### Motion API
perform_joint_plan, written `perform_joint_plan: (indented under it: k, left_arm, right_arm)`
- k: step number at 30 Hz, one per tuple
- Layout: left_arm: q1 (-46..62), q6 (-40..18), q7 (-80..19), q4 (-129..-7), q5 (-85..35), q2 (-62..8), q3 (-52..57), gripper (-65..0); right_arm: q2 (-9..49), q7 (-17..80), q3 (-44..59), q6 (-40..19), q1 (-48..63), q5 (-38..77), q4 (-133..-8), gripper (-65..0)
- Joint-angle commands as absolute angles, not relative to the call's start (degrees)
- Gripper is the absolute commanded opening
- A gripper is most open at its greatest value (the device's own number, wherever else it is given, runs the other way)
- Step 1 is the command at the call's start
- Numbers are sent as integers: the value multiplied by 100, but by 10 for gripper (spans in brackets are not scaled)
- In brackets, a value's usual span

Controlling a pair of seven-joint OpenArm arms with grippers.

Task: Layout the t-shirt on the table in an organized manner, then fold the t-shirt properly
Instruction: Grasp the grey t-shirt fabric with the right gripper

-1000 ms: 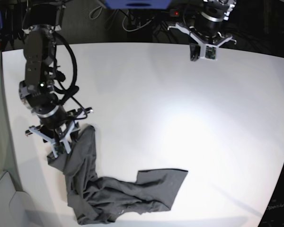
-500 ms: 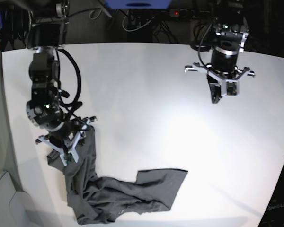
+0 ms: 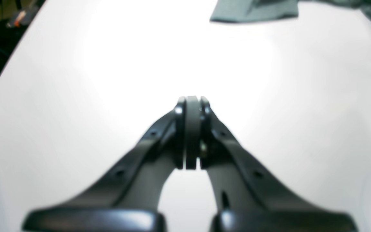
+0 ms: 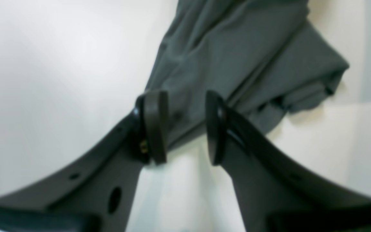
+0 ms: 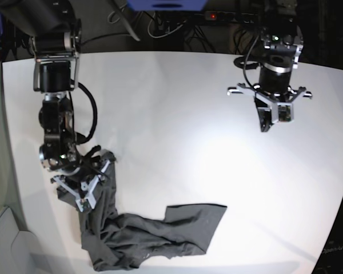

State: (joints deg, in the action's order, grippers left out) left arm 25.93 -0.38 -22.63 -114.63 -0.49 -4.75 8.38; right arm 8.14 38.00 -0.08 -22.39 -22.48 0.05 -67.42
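T-shirt lies bunched at the bench's near left. We see the right gripper parted over cloth, risking a multi-layer pinch; the left gripper hangs closed, empty.

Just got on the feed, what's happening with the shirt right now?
The t-shirt lies crumpled on the table, not yet spread out. The right gripper sits open at the shirt's upper end, cloth lying beyond its fingers, nothing pinched yet. The left gripper is shut and empty, hanging over bare tabletop away from the shirt.
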Motion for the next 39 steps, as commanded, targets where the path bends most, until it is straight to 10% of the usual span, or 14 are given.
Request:
perform_joint_plan:
  k: [1,12,32,39]
  left_arm:
    - [2598,-22,-2123,-11556,-48,-479,848,-647]
    - [2615,-22,-2123,-11556,-48,-488,848,-647]
    - [2695,-22,-2123,-11556,-40,-488,848,-647]
    - [2695,-22,-2123,-11556,-31,-497,848,-647]
  right_arm:
    - [910,3618,13,-2211,-2484,13,-6738,-439]
    - [1024,2835,426,-2211,-2607,4,-6149,-324]
    - [980,2721,470,-2211,-2756,13,-5288,-335]
    - [901,2721,462,-2229,-2756,13,-5288,-642]
